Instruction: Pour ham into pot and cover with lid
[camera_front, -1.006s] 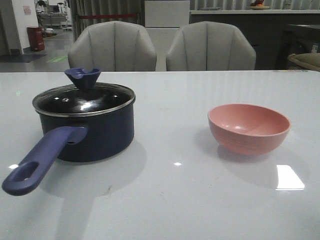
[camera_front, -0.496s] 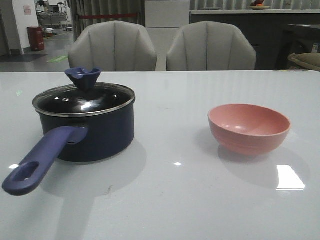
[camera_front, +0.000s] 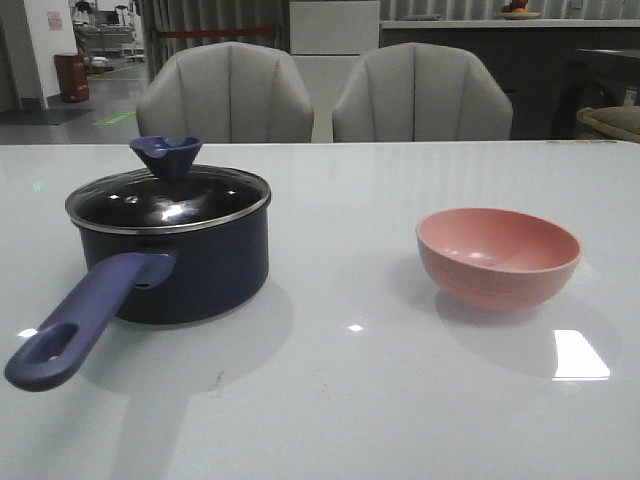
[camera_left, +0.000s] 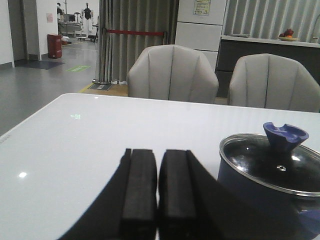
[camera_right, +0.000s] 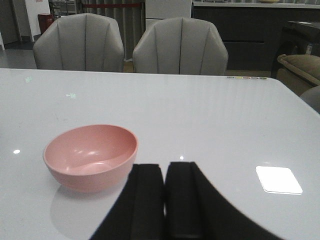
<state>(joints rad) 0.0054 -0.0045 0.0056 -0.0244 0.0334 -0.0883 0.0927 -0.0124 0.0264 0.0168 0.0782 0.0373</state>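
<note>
Nothing is changing across the last second: in the front view the pot (camera_front: 175, 262), the lid (camera_front: 168, 199) and the pink bowl (camera_front: 497, 256) are sitting exactly where they were, and neither of my arms is entering that view. I am reading this as a rest state with no step under way.

The lid is sitting closed on the pot, its dark blue knob (camera_front: 166, 156) at about 12 o'clock of the glass. The pot's long handle (camera_front: 84, 317) is pointing toward 7 o'clock, at the near left of the table (camera_front: 340, 400). The pink bowl is standing well apart from the pot, toward 3 o'clock of it.

My left gripper (camera_left: 157, 192) is hanging to the near left of the pot with its jaws pressed together, holding nothing; the lidded pot is lying at about 2 o'clock of it. My right gripper (camera_right: 164, 202) is likewise closed and empty, with the bowl near it at about 10 o'clock.

The ham: I am seeing none. The bowl's inside is looking bare in the right wrist view, and the glass lid is too dark and reflective to show what is in the pot. Judgement: with the bowl empty and the lid on, the task is probably finished, though I cannot confirm the ham is inside.
</note>
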